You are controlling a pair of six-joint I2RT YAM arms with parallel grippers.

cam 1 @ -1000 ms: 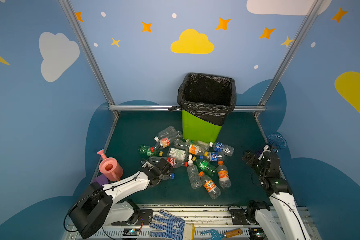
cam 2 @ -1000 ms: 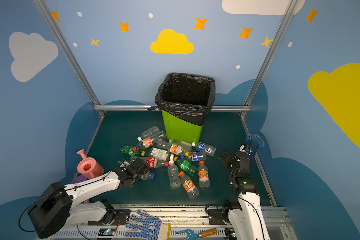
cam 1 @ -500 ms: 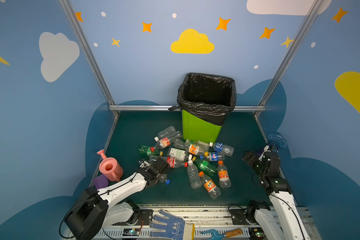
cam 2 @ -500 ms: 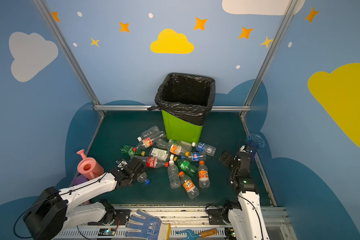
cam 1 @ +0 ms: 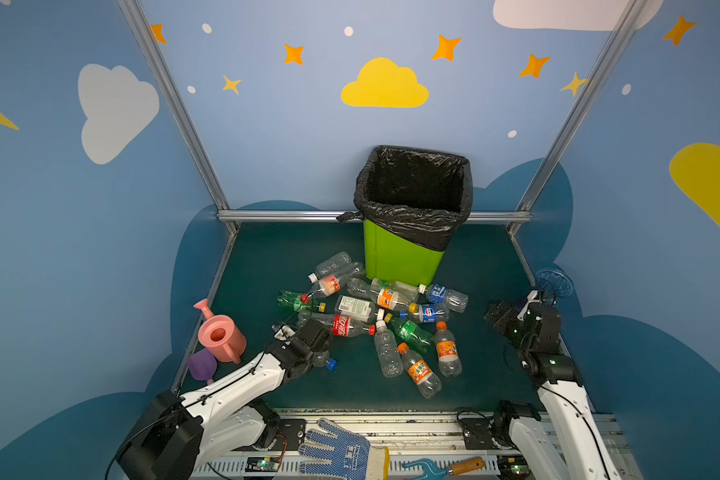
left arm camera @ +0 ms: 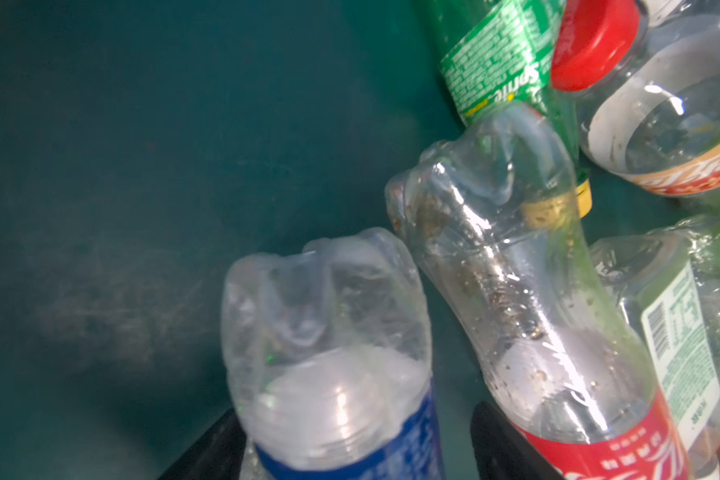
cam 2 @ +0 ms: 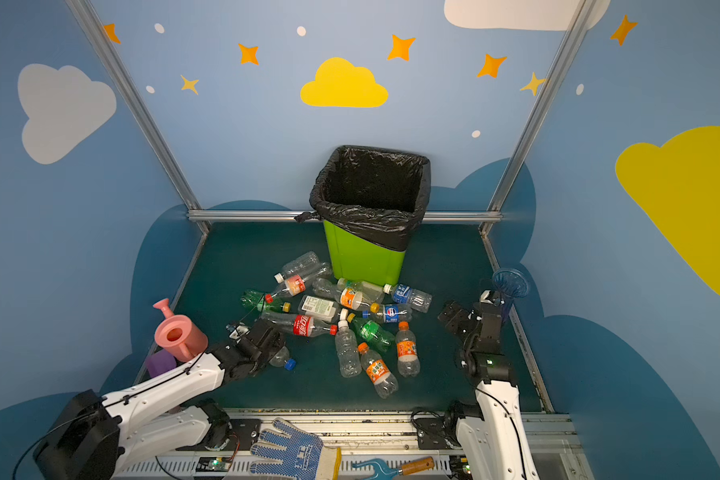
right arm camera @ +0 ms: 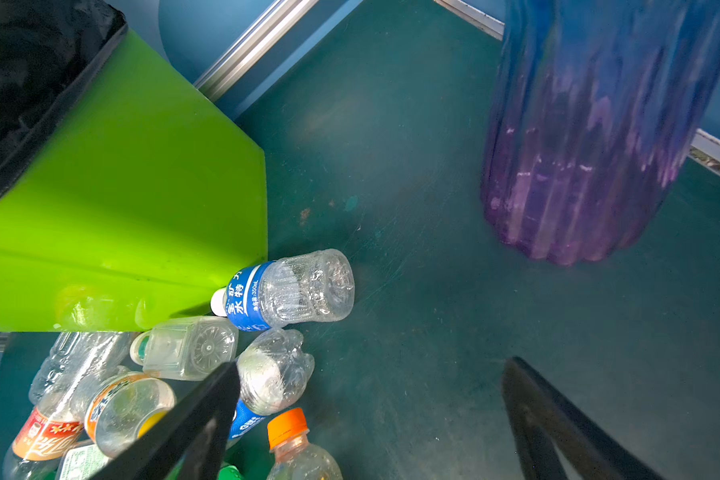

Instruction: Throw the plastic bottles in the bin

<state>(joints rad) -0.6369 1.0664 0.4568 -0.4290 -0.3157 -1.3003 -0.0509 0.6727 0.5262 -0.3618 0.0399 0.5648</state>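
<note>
A dark green mat (cam 1: pixel 292 257) floors a booth whose blue walls are painted with clouds and stars. The left gripper (left arm camera: pixel 354 409) sits low over the mat at the near edge of the heap of bottles (cam 1: pixel 387 299). Its fingers are spread, with a clear bottle with a blue label (left arm camera: pixel 325 332) lying between them. One finger meets the bottle's side, and a sliver of mat shows before the other. Just outside that second finger lies a bottle with a red label (left arm camera: pixel 537 332). The bin (cam 1: pixel 400 257) stands upright well beyond this gripper, past the heap, with a black bag (cam 1: pixel 412 216) folded over its rim. The right gripper (right arm camera: pixel 373 363) hangs over bare mat, fingers wide apart and empty. The heap's edge lies off to one side of it, and a purple-blue vase (right arm camera: pixel 591 145) stands ahead.
</note>
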